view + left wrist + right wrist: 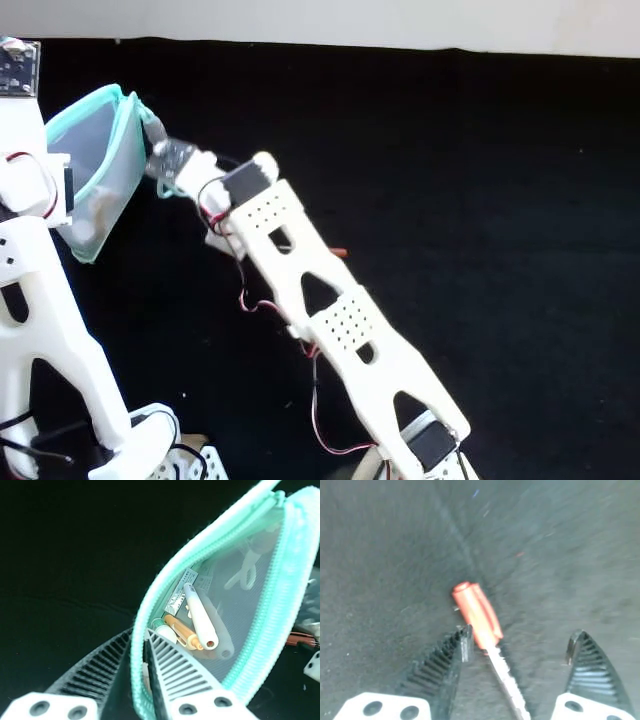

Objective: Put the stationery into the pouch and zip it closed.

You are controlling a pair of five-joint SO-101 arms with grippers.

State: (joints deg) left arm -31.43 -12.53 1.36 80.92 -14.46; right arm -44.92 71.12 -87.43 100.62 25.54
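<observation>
orange-capped pen lies between the spread right fingers, just beside one.

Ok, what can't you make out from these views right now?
- High view: the orange-capped pen is almost wholly hidden under the right arm.
- Right wrist view: that pen runs out of frame within the open right gripper. Blur hides how far above it the gripper is.
- Left wrist view: in the pouch, items beneath the white pen overlap and cannot be told apart.
</observation>
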